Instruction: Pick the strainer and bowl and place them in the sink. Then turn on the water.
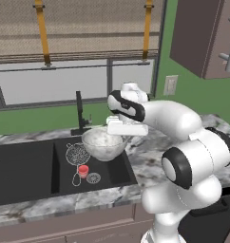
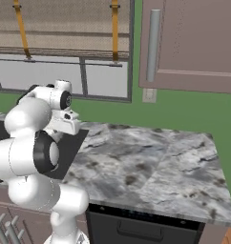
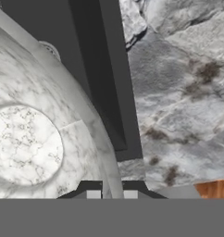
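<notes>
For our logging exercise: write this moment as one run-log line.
phase: placing bowl | jaws: shut on bowl rim, over sink | strainer: in basin | faucet: no water seen

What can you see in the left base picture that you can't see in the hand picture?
The left base view has the strainer lying in the sink, the tall black faucet, a small red cup near the drain, and the window behind. The hand view adds a close look down into the bowl, at its flat round bottom, with the gripper pinching the rim. Both share the bowl, held above the sink's right basin, the dark sink wall and the marbled counter.
</notes>
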Available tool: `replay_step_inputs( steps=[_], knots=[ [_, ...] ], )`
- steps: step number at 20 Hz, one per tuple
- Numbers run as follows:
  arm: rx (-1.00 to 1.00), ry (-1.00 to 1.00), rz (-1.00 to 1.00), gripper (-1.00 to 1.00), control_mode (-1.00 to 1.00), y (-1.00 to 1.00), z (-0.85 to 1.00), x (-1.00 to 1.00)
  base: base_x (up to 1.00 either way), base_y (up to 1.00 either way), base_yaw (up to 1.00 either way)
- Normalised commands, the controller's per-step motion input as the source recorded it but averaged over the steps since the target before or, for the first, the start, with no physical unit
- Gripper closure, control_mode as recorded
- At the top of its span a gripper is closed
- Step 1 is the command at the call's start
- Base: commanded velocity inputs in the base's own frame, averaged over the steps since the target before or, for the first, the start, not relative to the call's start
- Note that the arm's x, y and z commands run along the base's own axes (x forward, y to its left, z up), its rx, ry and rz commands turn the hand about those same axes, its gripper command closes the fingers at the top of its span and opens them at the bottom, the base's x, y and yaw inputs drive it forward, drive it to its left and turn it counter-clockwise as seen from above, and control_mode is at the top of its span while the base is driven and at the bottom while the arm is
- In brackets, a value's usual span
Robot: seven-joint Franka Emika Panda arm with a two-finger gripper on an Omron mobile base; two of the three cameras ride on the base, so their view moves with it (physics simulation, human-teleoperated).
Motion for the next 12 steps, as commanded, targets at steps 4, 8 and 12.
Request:
replay_step_inputs(
  steps=[4, 8, 12],
  knots=[
    [0.0, 0.0, 0.0, 1.0, -1.0, 0.2, -0.38, 0.04, 0.0, 0.0, 0.0],
    [0.0, 0.0, 0.0, 1.0, -1.0, 0.23, -0.5, 0.01, 0.0, 0.0, 0.0],
    [0.0, 0.0, 0.0, 1.0, -1.0, 0.23, -0.46, 0.06, 0.0, 0.0, 0.0]
  ],
)
